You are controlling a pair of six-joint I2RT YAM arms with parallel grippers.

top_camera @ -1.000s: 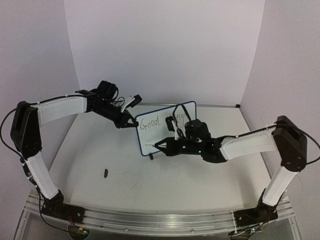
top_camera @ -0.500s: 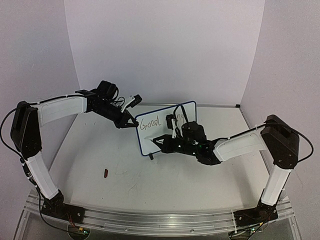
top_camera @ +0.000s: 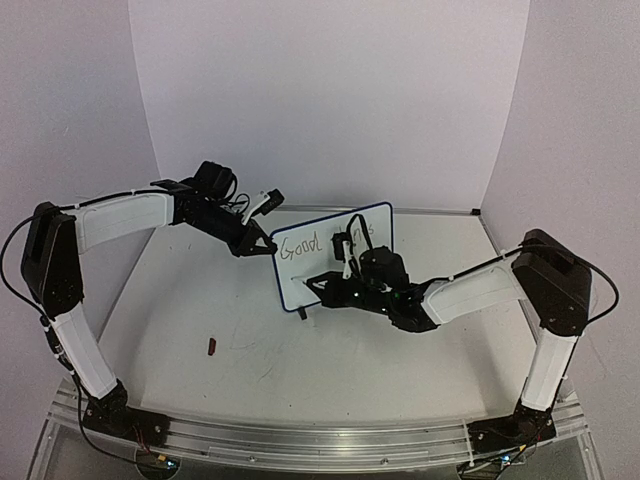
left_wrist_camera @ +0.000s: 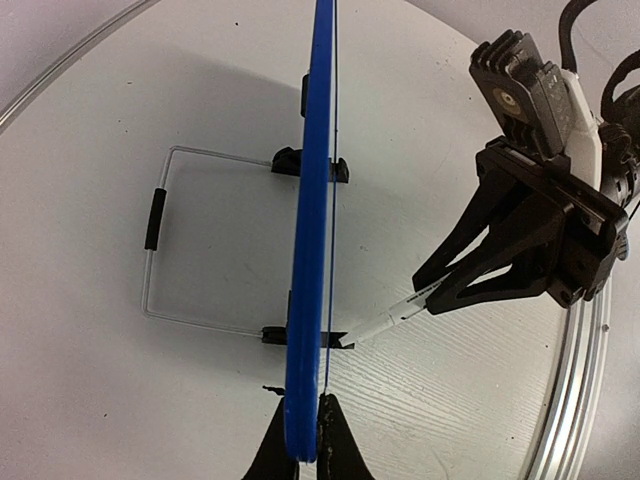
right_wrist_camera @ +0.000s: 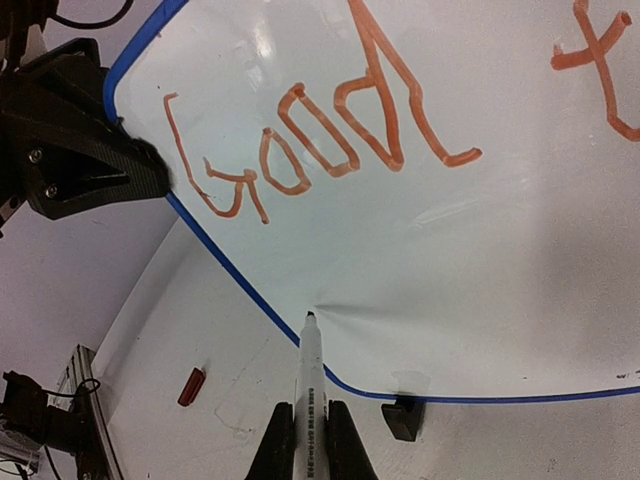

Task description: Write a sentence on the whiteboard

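The whiteboard [top_camera: 318,262] stands upright on its black feet mid-table. In the right wrist view its white face [right_wrist_camera: 480,260] shows "Good" [right_wrist_camera: 300,135] in orange-red marker, and a "t" [right_wrist_camera: 590,50] starts a second word at the top right. My left gripper [top_camera: 258,244] is shut on the board's blue rim [left_wrist_camera: 310,200], with fingers [left_wrist_camera: 340,440] on both sides. My right gripper [right_wrist_camera: 312,408] is shut on a white marker [right_wrist_camera: 311,365]. The marker's tip touches the board's lower left corner, near a foot [right_wrist_camera: 403,418]. The marker also shows in the left wrist view [left_wrist_camera: 385,322].
A red marker cap [top_camera: 211,347] lies on the table front-left of the board and also shows in the right wrist view [right_wrist_camera: 191,386]. A wire stand [left_wrist_camera: 155,220] props the board from behind. An aluminium rail [top_camera: 300,440] runs along the near edge. White walls enclose the back and sides.
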